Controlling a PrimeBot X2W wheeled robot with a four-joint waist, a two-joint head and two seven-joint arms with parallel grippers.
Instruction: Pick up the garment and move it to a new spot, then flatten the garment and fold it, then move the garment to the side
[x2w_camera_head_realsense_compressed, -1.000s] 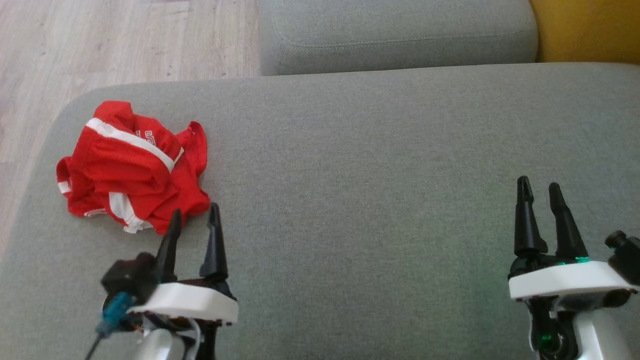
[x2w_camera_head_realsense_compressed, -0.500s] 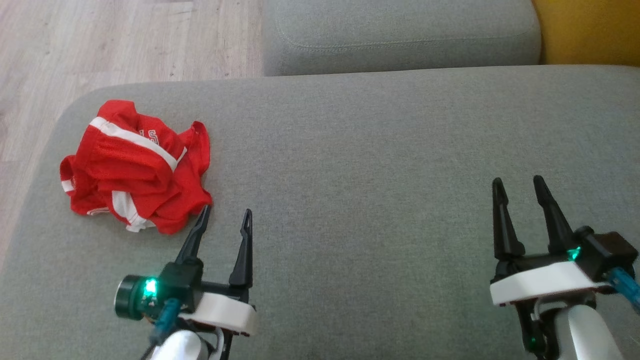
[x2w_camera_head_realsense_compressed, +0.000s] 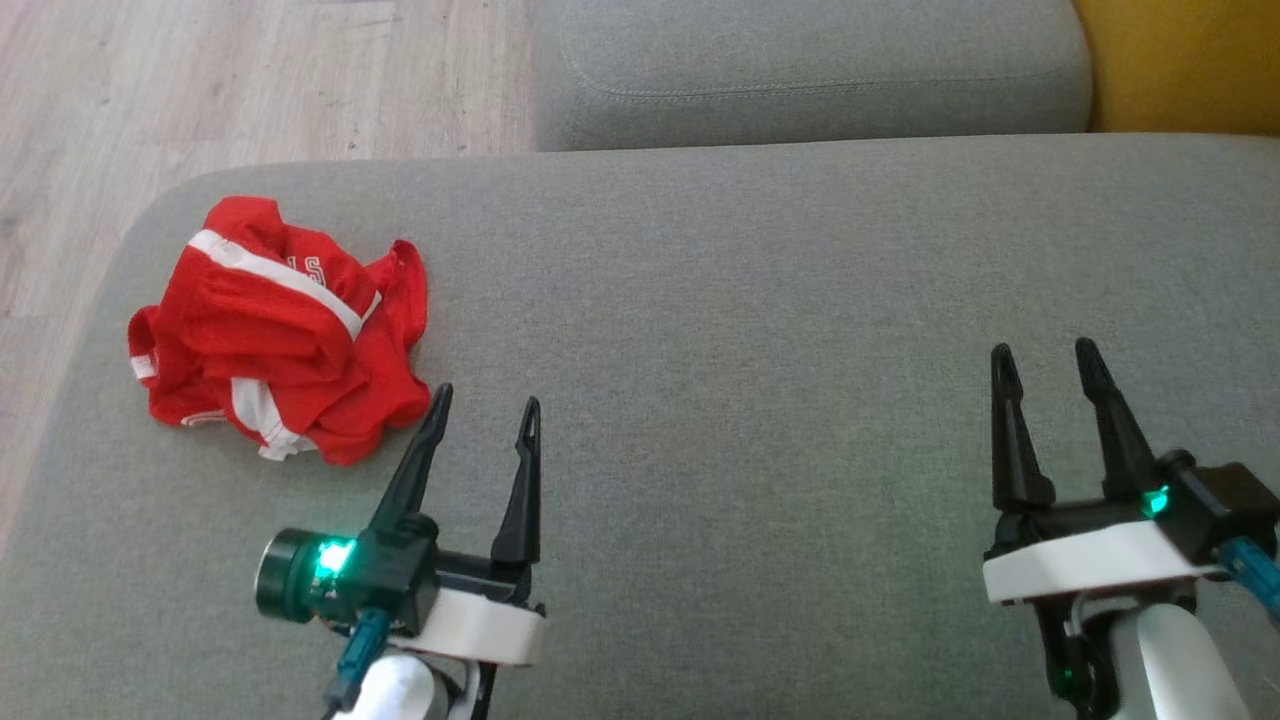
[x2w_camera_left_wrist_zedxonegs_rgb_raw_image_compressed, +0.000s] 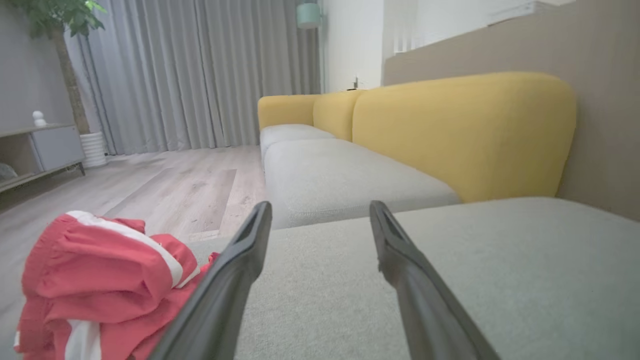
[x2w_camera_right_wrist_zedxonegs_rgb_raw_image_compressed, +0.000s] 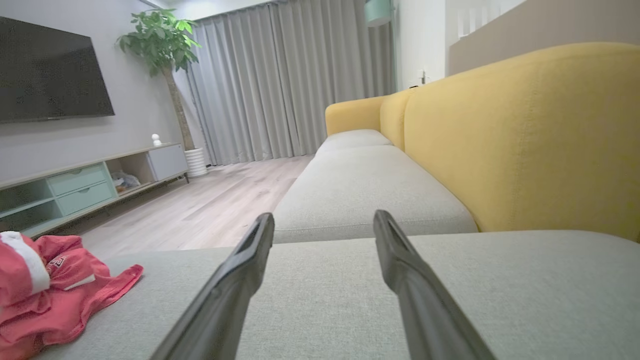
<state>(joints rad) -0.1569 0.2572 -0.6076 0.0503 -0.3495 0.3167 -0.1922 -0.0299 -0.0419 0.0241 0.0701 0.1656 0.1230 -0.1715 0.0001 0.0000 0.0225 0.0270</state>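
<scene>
The garment (x2w_camera_head_realsense_compressed: 275, 335) is a crumpled red mesh piece with white stripes, heaped near the left end of the grey sofa seat (x2w_camera_head_realsense_compressed: 750, 330). It also lies at the lower left of the left wrist view, as the garment (x2w_camera_left_wrist_zedxonegs_rgb_raw_image_compressed: 95, 295), and at the left edge of the right wrist view, as the garment (x2w_camera_right_wrist_zedxonegs_rgb_raw_image_compressed: 45, 290). My left gripper (x2w_camera_head_realsense_compressed: 485, 405) stands open just right of the heap's near edge, its left fingertip close beside the cloth, nothing between the fingers. Far to the right, my right gripper (x2w_camera_head_realsense_compressed: 1045, 355) is open and empty over bare seat.
A second grey seat cushion (x2w_camera_head_realsense_compressed: 810, 70) adjoins at the back, with the yellow backrest (x2w_camera_head_realsense_compressed: 1180, 60) at the right. Wooden floor (x2w_camera_head_realsense_compressed: 230, 90) lies beyond the seat's left and far-left edges. A TV bench (x2w_camera_right_wrist_zedxonegs_rgb_raw_image_compressed: 85, 185), a plant and curtains stand across the room.
My left gripper has moved right and forward and its wrist has turned a little. My right gripper shifted slightly left. The garment lies as before; the camera has drifted a little.
</scene>
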